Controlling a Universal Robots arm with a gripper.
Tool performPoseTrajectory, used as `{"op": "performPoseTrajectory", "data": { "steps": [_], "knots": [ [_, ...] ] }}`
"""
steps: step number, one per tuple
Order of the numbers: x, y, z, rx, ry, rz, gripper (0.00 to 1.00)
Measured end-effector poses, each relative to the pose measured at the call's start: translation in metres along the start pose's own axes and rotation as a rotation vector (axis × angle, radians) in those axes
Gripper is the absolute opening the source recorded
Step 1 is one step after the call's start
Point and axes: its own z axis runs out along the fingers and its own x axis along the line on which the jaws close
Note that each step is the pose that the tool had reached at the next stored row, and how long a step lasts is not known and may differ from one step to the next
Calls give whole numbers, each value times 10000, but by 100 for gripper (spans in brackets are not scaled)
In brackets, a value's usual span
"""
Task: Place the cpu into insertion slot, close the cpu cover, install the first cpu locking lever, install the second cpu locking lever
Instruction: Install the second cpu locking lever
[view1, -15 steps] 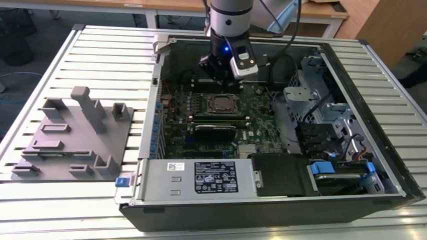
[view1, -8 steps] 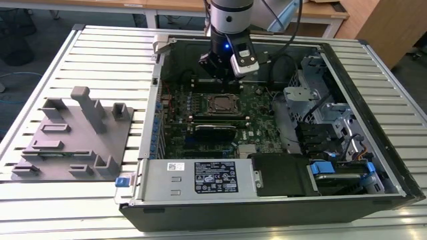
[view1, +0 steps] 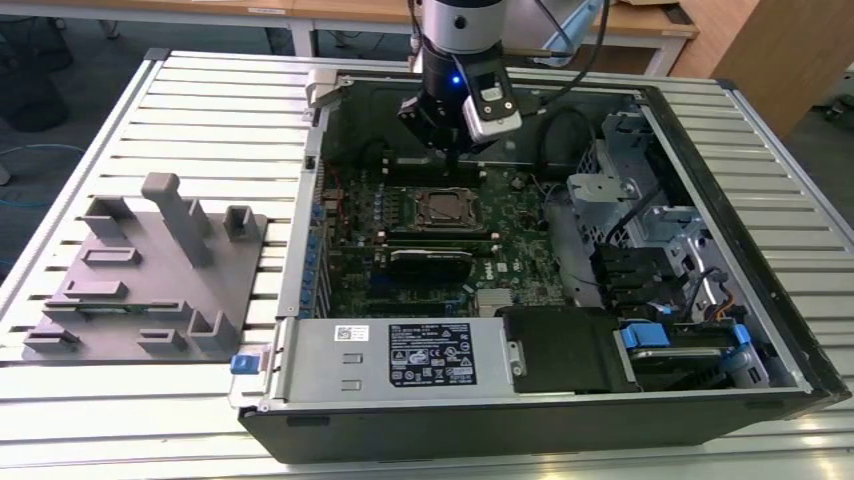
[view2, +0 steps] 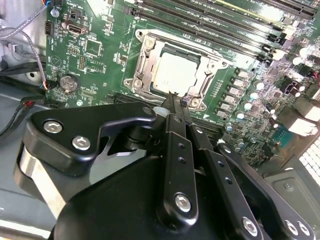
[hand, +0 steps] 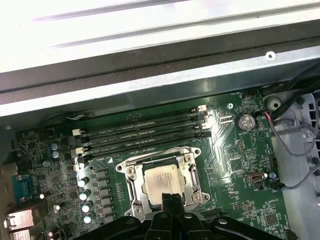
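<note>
Robot tool (view2: 172, 100) poised over seated cpu (view2: 175, 74).
Fingers pinched together, empty (cover (hand: 162, 172) looks closed); press levers gently, squarely.

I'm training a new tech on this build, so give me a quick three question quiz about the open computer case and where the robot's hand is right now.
1. True or false: the cpu already sits in the insertion slot with the cpu cover closed over it.
2. Multiple choice: the hand is (A) wide open over the grey fixture plate, (B) shut, its tips at the socket's edge, (C) gripping a memory slot.
3. In the exterior view, on which side of the computer case is the grey fixture plate?

Key: 1 true. 2 B. 3 The exterior view's left.
</note>
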Motion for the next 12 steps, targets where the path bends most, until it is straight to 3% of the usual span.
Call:
{"op": "performPoseTrajectory", "data": {
  "steps": [5, 12],
  "knots": [
    [-2, 2, -35, -2, 0, 0, 10],
    [0, 0, -7, 1, -1, 0, 10]
  ]
}}
